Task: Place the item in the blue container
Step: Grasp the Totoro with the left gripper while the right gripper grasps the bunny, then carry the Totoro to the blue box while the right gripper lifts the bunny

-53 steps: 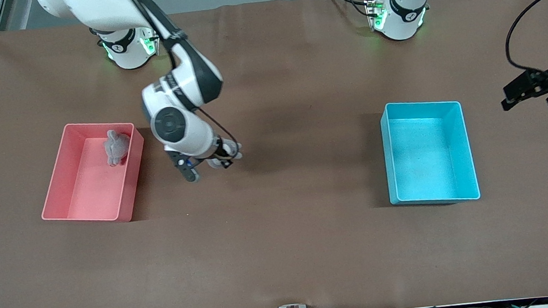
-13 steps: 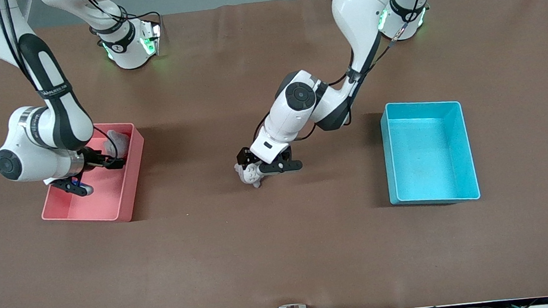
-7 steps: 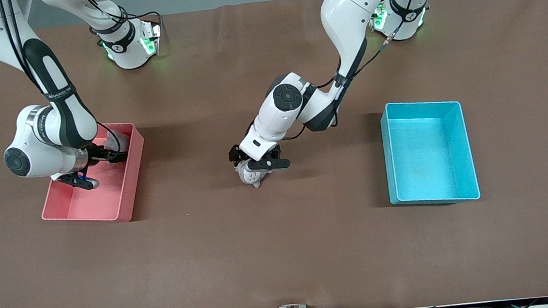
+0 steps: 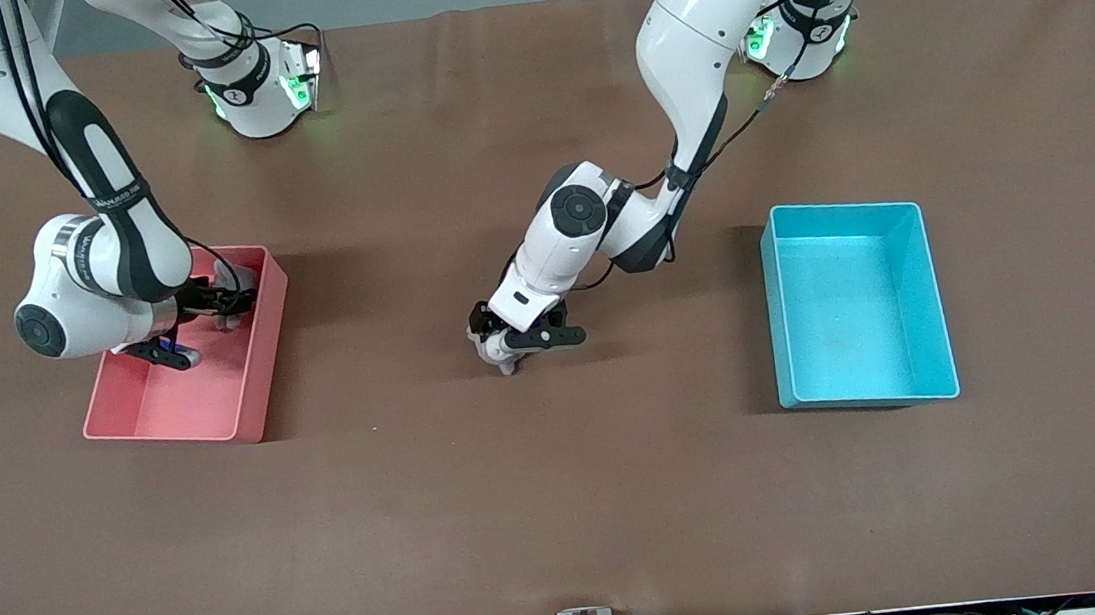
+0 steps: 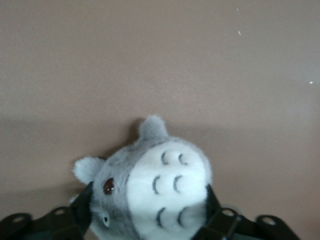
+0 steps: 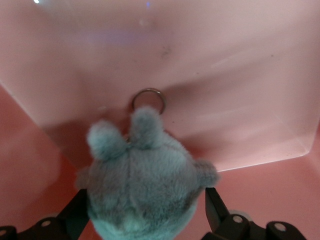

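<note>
Front view: the blue container (image 4: 857,303) stands toward the left arm's end of the brown table (image 4: 567,507), its floor bare. The pink bin (image 4: 178,408) stands toward the right arm's end. The left gripper (image 4: 511,343) is low over the middle of the table, between the two bins and well apart from the blue container, with a grey-and-white plush toy (image 4: 496,351) at its fingertips. The right gripper (image 4: 224,303) is inside the pink bin near the wall farthest from the front camera, at a second grey plush toy (image 4: 225,278). Left wrist view: the black fingers (image 5: 214,220) of the left gripper (image 5: 150,215) flank the grey-and-white plush toy (image 5: 150,187), closing on it but not yet pinching it; bare table surface lies around it. Right wrist view: the right gripper (image 6: 145,212) has its fingers (image 6: 217,212) wide open on either side of the grey plush toy (image 6: 140,190), whose metal ring (image 6: 148,100) lies on the pink bin's floor.
</note>
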Controlling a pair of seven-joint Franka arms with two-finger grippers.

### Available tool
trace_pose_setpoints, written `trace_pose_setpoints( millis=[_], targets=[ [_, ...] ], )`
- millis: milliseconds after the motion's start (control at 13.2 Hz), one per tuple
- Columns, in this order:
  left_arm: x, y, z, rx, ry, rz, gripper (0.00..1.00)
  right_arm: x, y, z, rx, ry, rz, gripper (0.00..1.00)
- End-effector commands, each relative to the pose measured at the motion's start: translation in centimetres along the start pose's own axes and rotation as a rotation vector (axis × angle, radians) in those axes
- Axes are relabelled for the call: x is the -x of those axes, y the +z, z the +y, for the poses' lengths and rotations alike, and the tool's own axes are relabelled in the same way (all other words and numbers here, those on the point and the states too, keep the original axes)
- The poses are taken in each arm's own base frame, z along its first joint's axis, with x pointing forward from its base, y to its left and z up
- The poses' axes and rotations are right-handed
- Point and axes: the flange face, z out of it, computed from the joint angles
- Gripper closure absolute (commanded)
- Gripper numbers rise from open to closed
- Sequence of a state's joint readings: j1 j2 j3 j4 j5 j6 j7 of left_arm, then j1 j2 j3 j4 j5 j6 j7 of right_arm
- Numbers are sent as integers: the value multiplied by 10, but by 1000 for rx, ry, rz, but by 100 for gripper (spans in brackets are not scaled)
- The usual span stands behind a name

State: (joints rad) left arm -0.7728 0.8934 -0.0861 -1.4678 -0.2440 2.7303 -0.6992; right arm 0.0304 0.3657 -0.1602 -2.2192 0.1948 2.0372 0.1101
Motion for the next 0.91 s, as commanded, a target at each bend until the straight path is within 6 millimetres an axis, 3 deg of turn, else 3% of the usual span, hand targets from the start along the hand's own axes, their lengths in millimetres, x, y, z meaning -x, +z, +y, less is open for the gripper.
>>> trace_pose_setpoints(
  millis=[0,151,303,530,681,833],
  targets=[
    [-4,5,-2,-1,25,6,34,0,6,3,2,-8,-16,0],
    [-5,3,-1,0,28,8,57,-3,7,5,0,-4,-16,9],
    [-6,-4,3,9,25,15,75,-3,5,4,-1,-5,-12,30],
    [-19,-24,4,-4,31,29,77,-6,-3,1,-3,-9,1,72],
    [-31,-58,10,-46,46,-6,77,-9,-16,-3,-7,-11,6,93],
    [-55,-111,8,-110,90,-21,77,-13,-43,-9,-17,-13,6,96]
  ],
)
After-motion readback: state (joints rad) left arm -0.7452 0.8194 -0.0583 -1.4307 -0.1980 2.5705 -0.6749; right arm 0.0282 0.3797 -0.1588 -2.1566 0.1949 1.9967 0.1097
